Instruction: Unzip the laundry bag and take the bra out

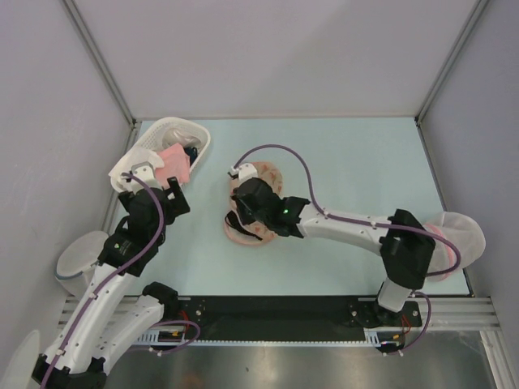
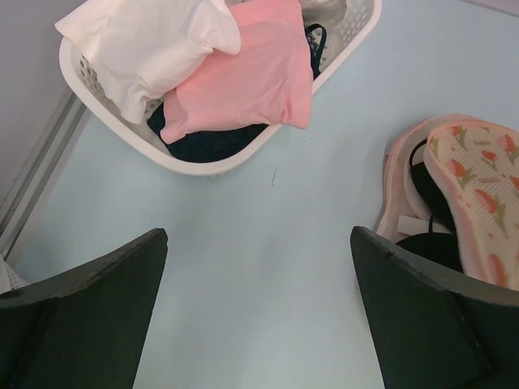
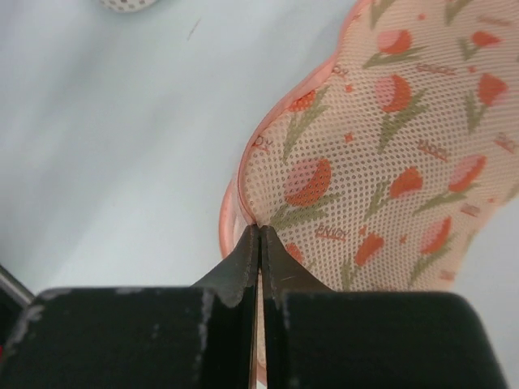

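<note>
My right jaws (image 3: 259,235) pinch the laundry bag (image 3: 389,154) at its thin rim; left jaws (image 2: 259,284) hang released. The mesh looks light and floppy, so I judge the edge the best hold.

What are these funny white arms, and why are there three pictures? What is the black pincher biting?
They are two robot arms bolted to a table. One picture looks down from above; the other two come from small cameras on each wrist. The right gripper is pinched shut on the edge of the laundry bag, a flowery pouch with its top flap lifted. The bag is partly open, and a black bra peeks out. The left gripper is wide open and holds nothing. In front of it stands a white basket with a white cloth, a pink cloth and something dark.
</note>
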You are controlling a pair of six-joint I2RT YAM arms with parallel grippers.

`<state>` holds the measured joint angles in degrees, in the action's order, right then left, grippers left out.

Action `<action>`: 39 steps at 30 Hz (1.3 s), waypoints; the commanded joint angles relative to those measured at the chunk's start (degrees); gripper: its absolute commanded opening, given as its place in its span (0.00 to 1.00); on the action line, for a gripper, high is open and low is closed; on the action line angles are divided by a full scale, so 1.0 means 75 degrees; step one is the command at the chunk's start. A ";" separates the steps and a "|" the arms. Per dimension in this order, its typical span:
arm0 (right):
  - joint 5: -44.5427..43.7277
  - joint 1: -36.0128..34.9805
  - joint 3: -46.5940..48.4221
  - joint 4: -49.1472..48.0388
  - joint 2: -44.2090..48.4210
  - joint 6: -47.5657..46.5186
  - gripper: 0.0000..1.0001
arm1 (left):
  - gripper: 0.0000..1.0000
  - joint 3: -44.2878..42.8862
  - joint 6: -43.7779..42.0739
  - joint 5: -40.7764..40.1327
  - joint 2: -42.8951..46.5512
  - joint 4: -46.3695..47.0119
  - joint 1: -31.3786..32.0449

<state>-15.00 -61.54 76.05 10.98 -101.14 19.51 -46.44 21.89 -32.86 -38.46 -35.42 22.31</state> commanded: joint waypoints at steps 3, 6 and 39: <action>-0.0927 0.0236 -0.1068 -0.0281 0.1507 0.0387 0.00 | 0.99 0.0051 -0.0165 -0.0037 0.0042 0.0012 -0.0091; -0.1209 0.0528 -0.1699 -0.0234 0.2011 0.0644 0.00 | 1.00 0.0051 -0.0176 -0.0001 0.0018 0.0012 -0.0091; -0.4105 0.2041 -0.4527 0.3364 0.6418 0.2954 0.89 | 1.00 -0.0019 -0.0623 0.2166 -0.0345 0.0375 -0.0021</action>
<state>-41.67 -46.96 41.89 33.78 -57.01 40.60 -45.54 16.88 -19.99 -40.32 -34.57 21.93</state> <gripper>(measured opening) 0.816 0.996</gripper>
